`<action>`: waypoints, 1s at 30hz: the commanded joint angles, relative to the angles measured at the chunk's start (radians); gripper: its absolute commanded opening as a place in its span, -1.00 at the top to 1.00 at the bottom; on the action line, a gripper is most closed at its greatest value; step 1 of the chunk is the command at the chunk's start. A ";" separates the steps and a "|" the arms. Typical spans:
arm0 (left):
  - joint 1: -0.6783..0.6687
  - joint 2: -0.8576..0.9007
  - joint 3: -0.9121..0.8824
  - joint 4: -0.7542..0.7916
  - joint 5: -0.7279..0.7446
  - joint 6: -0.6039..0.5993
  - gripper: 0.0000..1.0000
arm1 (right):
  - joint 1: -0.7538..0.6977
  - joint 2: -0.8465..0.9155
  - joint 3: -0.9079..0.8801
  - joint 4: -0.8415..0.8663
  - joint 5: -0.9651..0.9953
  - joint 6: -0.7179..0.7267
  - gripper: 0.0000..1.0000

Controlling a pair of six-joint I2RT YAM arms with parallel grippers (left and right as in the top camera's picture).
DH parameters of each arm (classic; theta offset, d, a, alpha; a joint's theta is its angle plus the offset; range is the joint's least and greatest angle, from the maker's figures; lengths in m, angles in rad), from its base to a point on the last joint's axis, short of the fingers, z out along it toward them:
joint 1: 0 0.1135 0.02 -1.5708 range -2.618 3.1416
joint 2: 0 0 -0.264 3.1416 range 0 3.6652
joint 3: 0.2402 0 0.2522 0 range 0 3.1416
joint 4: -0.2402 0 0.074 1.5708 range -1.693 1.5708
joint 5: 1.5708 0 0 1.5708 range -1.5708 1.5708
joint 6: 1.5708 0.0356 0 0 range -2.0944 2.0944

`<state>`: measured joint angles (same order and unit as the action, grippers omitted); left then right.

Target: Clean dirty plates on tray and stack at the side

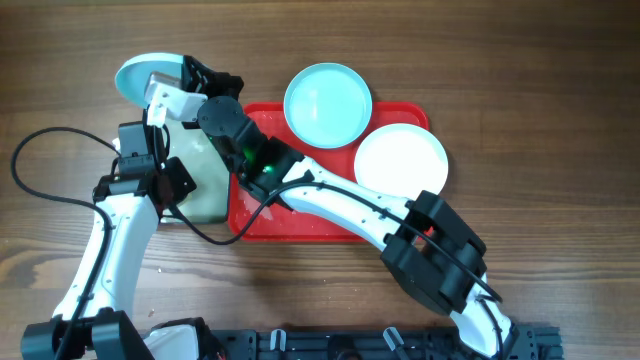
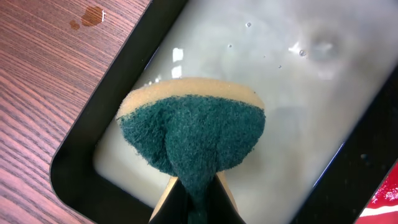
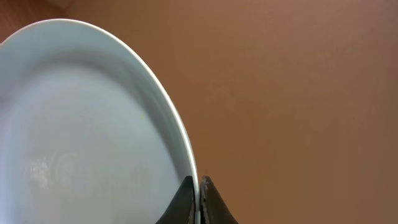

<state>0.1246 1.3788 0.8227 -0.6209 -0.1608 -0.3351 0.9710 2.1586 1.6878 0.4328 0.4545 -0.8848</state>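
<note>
From where I stand the bench [image 1: 560,60] is mostly a crossing of arms. The right arm reaches over the red tray [image 1: 250,215] and the black-rimmed basin [image 2: 74,162] of cloudy water, close to the left arm, so a bump looks the biggest risk. 2 plates lie on the tray, a turquoise plate [image 1: 328,103] and a white plate [image 1: 400,160]. The 3rd plate [image 3: 81,124] is up at the far left, off the tray, its rim pinched between the right fingers [image 3: 180,205], which are closed tight (a thin hold). Scrubbing pressure could twist it loose. The left fingers [image 2: 169,214] are clamped on the sponge [image 2: 193,134] above the basin, and it may drip onto the wood.
</note>
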 commanded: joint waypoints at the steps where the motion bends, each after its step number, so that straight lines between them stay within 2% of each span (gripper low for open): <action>1: -0.004 -0.018 -0.006 0.008 -0.016 -0.013 0.92 | 0.008 0.012 0.023 0.008 0.012 -0.033 0.92; 7: -0.004 -0.018 -0.006 0.008 -0.016 -0.013 0.92 | 0.008 0.012 0.023 0.008 -0.006 -0.083 0.92; 30: -0.004 -0.018 -0.006 0.008 -0.016 -0.013 0.92 | 0.020 0.012 0.023 -0.006 -0.006 -0.080 0.91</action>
<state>0.1246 1.3788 0.8227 -0.6201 -0.1604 -0.3355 0.9787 2.1586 1.6878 0.4232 0.4538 -0.9489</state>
